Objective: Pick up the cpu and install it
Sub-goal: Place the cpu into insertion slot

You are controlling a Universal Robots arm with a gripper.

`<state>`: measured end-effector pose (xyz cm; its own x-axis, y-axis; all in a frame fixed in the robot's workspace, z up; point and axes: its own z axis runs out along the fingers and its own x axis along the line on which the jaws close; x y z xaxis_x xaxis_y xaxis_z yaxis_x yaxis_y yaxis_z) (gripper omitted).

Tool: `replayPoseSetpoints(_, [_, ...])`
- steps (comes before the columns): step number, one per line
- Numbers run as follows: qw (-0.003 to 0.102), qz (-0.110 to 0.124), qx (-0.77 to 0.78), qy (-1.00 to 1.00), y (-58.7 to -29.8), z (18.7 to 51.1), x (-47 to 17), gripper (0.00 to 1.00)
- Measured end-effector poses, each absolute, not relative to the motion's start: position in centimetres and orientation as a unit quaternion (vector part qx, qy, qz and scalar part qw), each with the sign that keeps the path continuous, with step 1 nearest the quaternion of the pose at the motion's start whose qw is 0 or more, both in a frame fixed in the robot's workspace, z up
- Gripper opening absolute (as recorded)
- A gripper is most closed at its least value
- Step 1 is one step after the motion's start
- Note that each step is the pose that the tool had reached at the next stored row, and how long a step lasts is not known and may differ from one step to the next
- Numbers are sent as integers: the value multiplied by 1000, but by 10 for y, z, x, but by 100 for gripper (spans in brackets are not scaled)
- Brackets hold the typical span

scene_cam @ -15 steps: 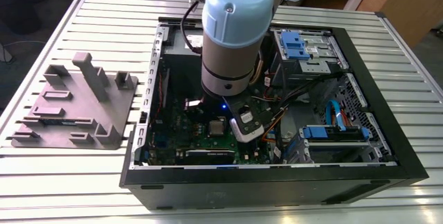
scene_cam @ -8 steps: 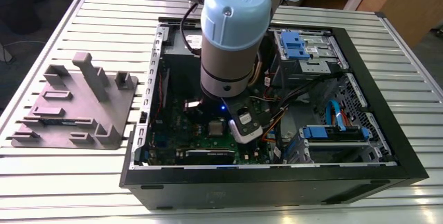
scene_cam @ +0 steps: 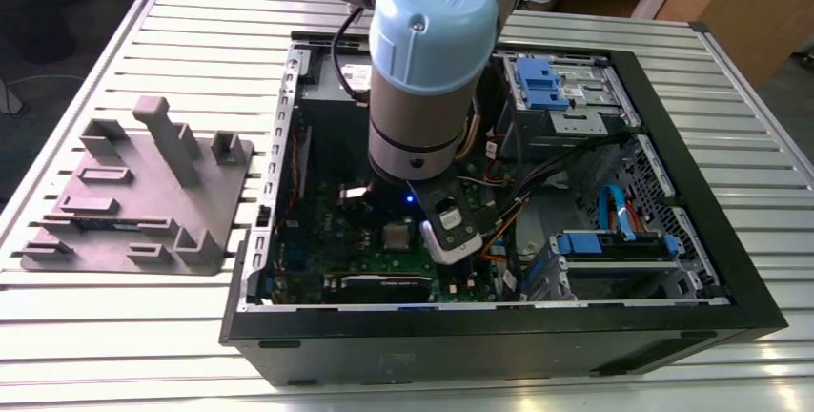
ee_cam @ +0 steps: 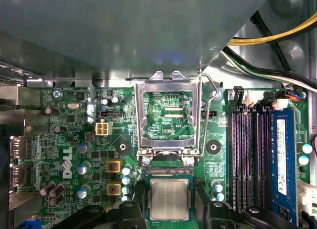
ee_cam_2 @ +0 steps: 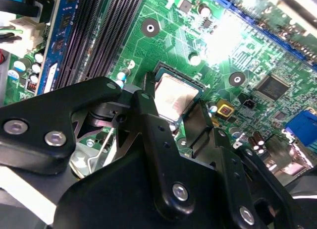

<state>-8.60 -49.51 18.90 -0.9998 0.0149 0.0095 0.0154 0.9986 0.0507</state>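
Observation:
The cpu [ee_cam: 170, 199], a small square chip with a silver top, lies level in the motherboard socket [ee_cam: 170, 170] or just over it. In both wrist views my gripper [ee_cam_2: 174, 104] stands over it. One black finger [ee_cam_2: 148, 97] hugs one side of the chip and the other finger [ee_cam_2: 200, 115] the opposite side. They look shut on its edges. The socket's metal load plate [ee_cam: 170, 80] is swung open, away from the chip. In the exterior view my arm [scene_cam: 426, 69] reaches down into the open computer case [scene_cam: 509, 326].
Black memory slots [ee_cam: 250, 159] and a blue memory stick [ee_cam: 282, 154] run beside the socket. Yellow and black cables [ee_cam: 277, 35] hang nearby. Drive cages with blue clips [scene_cam: 559, 88] fill the case's right side. A grey plastic tray [scene_cam: 140, 193] sits on the slatted table at the exterior view's left.

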Motion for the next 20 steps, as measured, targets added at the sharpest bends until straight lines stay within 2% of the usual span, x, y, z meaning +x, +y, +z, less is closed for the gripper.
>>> replayPoseSetpoints(20, [5,-23,-7,-1000,-494,182,-86,48])
